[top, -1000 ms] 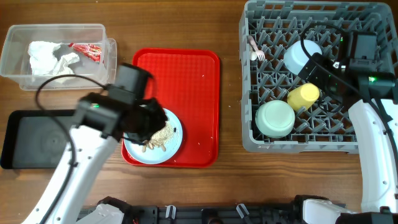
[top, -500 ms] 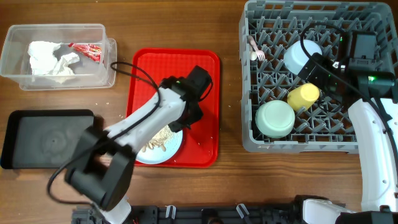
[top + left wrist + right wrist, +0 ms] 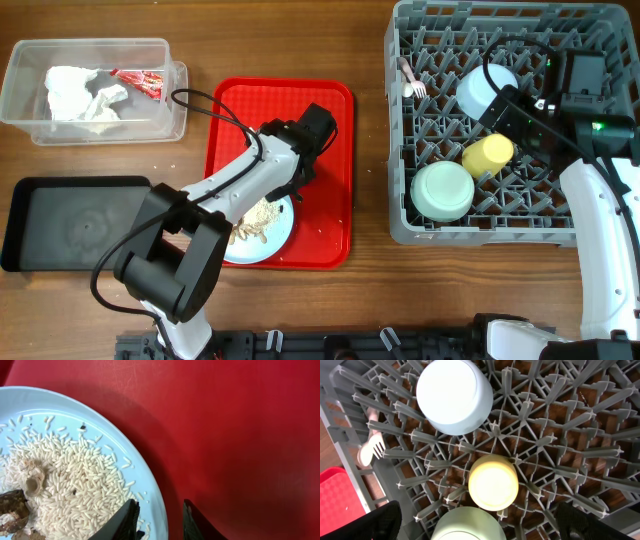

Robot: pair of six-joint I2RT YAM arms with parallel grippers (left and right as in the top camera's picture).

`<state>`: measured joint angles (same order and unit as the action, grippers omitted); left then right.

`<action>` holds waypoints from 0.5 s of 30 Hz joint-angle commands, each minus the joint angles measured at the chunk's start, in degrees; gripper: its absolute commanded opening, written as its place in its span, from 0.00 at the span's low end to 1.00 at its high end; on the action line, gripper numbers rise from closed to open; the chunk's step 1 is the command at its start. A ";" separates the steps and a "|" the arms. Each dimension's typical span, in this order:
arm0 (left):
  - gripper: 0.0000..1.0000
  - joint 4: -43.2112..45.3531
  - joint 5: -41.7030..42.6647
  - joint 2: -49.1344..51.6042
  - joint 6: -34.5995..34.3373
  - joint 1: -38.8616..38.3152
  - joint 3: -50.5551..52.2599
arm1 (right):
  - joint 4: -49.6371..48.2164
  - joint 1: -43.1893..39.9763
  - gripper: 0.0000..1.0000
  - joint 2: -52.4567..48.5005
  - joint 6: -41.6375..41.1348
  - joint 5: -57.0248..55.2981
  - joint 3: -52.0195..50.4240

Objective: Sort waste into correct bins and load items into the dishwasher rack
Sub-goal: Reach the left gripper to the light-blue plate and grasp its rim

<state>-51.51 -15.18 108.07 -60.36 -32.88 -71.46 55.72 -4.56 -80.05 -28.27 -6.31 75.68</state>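
My left end effector (image 3: 160, 510): fingers narrowly apart, straddling rim of one light blue plate (image 3: 50, 402), not clamped. Plate sits on red serving tray (image 3: 240, 435), one heap of rice scraps (image 3: 65, 485) on it. My right end effector (image 3: 477, 520): spread wide, empty, over dishwasher rack (image 3: 490, 230). Rack holds two bowls, light blue bowl (image 3: 454, 396) and pale green bowl (image 3: 442, 191), plus one yellow cup (image 3: 493, 482) and one fork (image 3: 370, 450). On worktop (image 3: 370, 300), clear tub (image 3: 178, 100): crumpled napkins (image 3: 80, 92), looks like two, and one wrapper (image 3: 140, 82). One black tray (image 3: 80, 225) nearby.

Left claw (image 3: 297, 188) at plate (image 3: 278, 240) right rim, on red tray (image 3: 330, 130); right arm (image 3: 600, 220) over rack (image 3: 440, 120).
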 commanded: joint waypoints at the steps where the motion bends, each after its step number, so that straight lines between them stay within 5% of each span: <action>1: 0.30 0.04 -1.77 1.99 -0.55 0.15 0.22 | 0.02 -0.07 1.00 -0.50 -0.39 -1.18 0.76; 15: 0.18 -0.13 0.59 3.50 -0.59 -0.42 0.22 | 0.04 -0.07 1.00 -0.52 -0.37 -1.18 0.76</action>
<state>-51.51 -14.90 110.83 -60.36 -32.88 -71.46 55.72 -4.56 -80.05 -28.27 -6.33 75.68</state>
